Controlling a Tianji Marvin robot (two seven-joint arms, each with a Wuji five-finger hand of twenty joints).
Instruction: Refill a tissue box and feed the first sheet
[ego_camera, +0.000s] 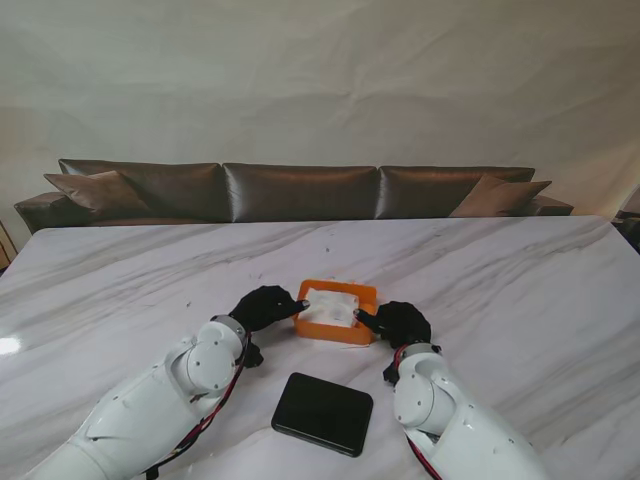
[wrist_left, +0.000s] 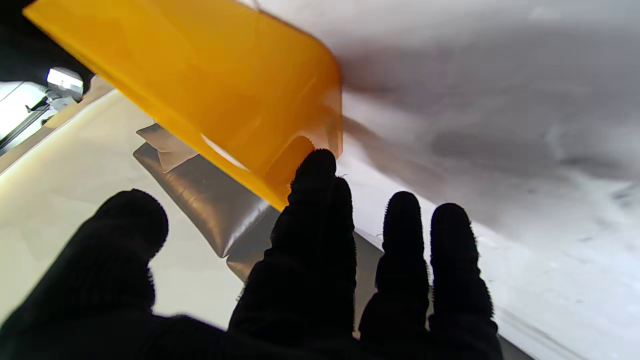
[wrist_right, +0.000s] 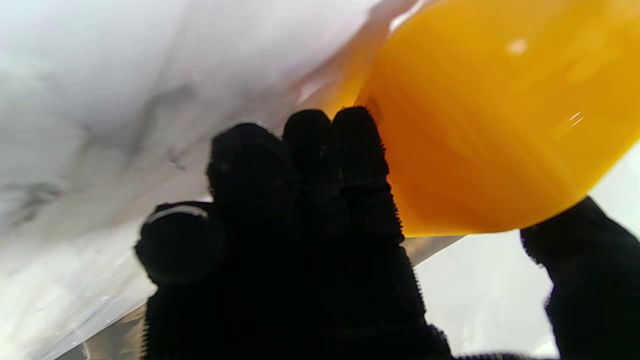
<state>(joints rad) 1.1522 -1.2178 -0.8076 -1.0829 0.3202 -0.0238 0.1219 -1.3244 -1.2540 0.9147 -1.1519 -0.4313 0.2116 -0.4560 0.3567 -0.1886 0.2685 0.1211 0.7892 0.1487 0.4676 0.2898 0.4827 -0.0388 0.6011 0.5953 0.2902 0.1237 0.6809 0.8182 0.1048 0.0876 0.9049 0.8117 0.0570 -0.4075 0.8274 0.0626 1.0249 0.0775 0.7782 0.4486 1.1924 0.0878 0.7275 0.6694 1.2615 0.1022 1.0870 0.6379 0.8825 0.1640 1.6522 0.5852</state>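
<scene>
The orange tissue box (ego_camera: 336, 332) stands open on the marble table, with a white tissue stack (ego_camera: 332, 305) inside. My left hand (ego_camera: 262, 305) is at its left end with the fingers spread. In the left wrist view one fingertip (wrist_left: 315, 167) touches the box (wrist_left: 215, 85) at a corner and the thumb stays apart. My right hand (ego_camera: 400, 322) is at the right end. In the right wrist view its fingers (wrist_right: 350, 150) lie against the outer wall of the box (wrist_right: 500, 125) and its thumb (wrist_right: 590, 240) reaches over the rim. The black lid (ego_camera: 322, 412) lies flat, nearer to me.
A dark leather sofa (ego_camera: 300, 190) with cushions runs along the table's far edge. The lid lies between my two forearms, close to the near edge of the table (ego_camera: 520, 290).
</scene>
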